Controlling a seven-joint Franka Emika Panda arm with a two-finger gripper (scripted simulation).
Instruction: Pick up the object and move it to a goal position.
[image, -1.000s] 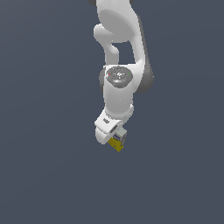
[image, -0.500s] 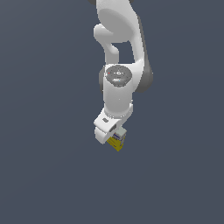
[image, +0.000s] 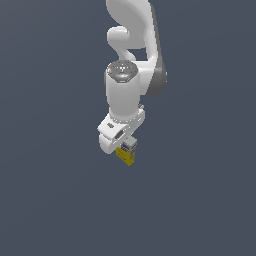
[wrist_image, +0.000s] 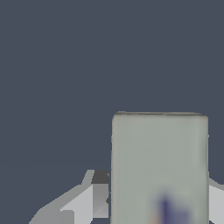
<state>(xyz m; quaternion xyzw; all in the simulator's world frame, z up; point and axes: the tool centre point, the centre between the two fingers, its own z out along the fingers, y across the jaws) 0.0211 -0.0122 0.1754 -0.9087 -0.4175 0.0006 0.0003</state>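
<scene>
White gripper (image: 125, 146) clamped on the yellow-and-grey carton (image: 127, 153), a finger (wrist_image: 89, 199) at its side

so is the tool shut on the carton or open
Shut on it: the tool has a finger against each side of the carton.

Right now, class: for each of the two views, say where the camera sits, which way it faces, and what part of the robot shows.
Exterior view: off the arm, facing the white arm, whose end effector hangs over the carton.
Wrist view: on the wrist, looking along the fingers at the carton's pale top against the plain dark ground.
Shared: the carton and the end effector.
</scene>
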